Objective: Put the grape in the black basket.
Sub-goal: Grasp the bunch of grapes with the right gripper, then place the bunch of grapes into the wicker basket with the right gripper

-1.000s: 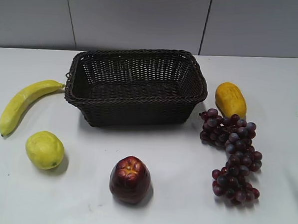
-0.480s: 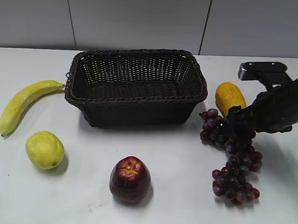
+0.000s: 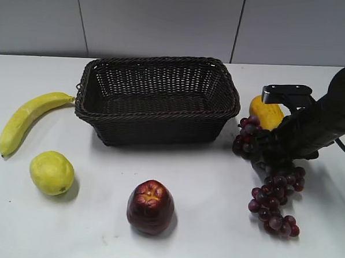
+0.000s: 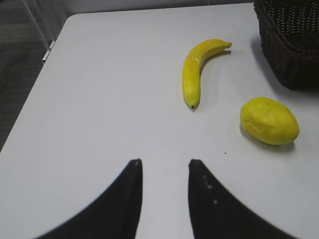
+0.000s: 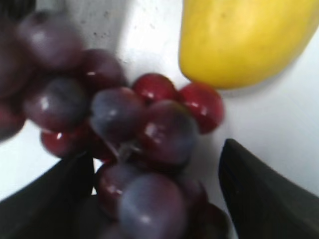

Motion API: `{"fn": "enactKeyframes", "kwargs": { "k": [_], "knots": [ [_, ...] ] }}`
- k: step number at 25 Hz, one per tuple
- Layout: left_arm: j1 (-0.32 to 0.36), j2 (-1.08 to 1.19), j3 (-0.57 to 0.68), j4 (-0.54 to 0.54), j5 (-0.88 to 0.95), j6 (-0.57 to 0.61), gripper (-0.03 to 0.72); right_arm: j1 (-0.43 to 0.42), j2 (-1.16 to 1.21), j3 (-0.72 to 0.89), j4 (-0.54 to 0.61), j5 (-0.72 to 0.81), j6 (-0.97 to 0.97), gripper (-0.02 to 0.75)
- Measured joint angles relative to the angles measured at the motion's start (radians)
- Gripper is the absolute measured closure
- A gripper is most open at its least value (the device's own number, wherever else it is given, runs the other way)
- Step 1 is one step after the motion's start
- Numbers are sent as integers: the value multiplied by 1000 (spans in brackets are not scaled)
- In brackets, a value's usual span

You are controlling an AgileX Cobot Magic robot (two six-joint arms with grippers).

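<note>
Banana (image 3: 27,117) and lemon (image 3: 52,172) far left; left gripper (image 4: 164,169) hovers near them, fingers narrowly apart, empty. Black basket (image 3: 155,135) centre-back, nothing visible inside. Apple (image 3: 150,207) in front. Grape (image 3: 271,181) right of basket, on table. Right gripper (image 3: 262,152) over bunch's upper end, fingers straddling grapes; still open. Step: grasping. Next: firm pinch, lift, carry left over rim.

I'm looking at what seems a lab or test room: a bare white worktop (image 3: 201,234) against plain grey wall panels (image 3: 161,21). Fruit is laid out around a basket (image 3: 156,99), with dark flooring (image 4: 20,74) beside.
</note>
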Motion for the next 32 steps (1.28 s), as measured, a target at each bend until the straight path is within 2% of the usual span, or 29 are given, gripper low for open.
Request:
{"fn": "enactKeyframes", "kwargs": {
  "k": [1, 2, 3, 12, 19, 25, 32],
  "knots": [
    [0, 0, 0, 0, 0, 0, 452, 0, 1, 0, 0, 2, 0, 279],
    [0, 0, 0, 0, 0, 0, 452, 0, 2, 0, 0, 3, 0, 369],
    [0, 0, 0, 0, 0, 0, 452, 0, 2, 0, 0, 3, 0, 414],
    [0, 0, 0, 0, 0, 0, 452, 0, -12, 0, -2, 20, 0, 414],
    [0, 0, 0, 0, 0, 0, 452, 0, -254, -47, -6, 233, 0, 420],
    [0, 0, 0, 0, 0, 0, 452, 0, -453, -306, 1, 355, -1, 427],
    [0, 0, 0, 0, 0, 0, 452, 32, -372, -670, 91, 402, -75, 428]
  ]
}}
